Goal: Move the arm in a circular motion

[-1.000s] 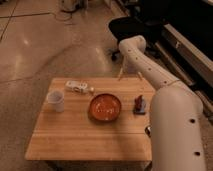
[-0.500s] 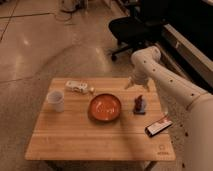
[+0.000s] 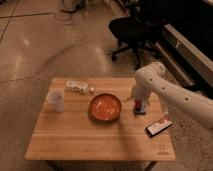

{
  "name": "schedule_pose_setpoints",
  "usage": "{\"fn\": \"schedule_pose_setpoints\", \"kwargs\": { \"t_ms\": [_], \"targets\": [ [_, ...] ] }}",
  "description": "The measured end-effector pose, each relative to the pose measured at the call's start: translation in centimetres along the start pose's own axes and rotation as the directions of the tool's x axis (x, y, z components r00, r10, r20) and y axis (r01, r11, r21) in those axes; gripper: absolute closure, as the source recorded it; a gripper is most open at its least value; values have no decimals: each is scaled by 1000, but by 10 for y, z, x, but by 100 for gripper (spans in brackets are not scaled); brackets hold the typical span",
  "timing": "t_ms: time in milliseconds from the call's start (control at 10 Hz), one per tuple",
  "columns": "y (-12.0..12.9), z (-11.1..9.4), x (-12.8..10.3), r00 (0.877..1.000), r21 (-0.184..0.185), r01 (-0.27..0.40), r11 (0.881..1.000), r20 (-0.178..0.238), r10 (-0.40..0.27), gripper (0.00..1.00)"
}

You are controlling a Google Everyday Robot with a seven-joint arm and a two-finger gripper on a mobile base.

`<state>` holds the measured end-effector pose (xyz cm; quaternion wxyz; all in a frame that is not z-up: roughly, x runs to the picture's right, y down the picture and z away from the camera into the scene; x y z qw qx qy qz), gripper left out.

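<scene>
Gripper (image 3: 140,106) lowered at right side of light wooden table (image 3: 75,140), just beside red-orange round bowl (image 3: 105,107); jaws open, possibly touching small dark object there. Large white tubular arm (image 3: 172,92) angled from lower right toward upper left. Elbow swung rightward since earlier frame.

— What is seen of the large smooth white tubular robot arm (image 3: 172,92)?

— It is stretched in from the right edge, bent at a rounded elbow joint, its forearm turned down over the table's right side.

— And the gripper (image 3: 139,106)?

— It is lowered just right of the bowl.
</scene>
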<state>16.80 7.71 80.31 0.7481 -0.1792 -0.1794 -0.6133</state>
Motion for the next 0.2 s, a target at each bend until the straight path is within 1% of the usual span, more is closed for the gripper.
{"fn": "schedule_pose_setpoints", "kwargs": {
  "t_ms": [100, 200],
  "targets": [
    [-5, -3, -12, 1000, -3, 16, 1000, -21, -16, 20],
    [-7, -5, -18, 999, -2, 21, 1000, -34, -21, 20]
  ]
}}
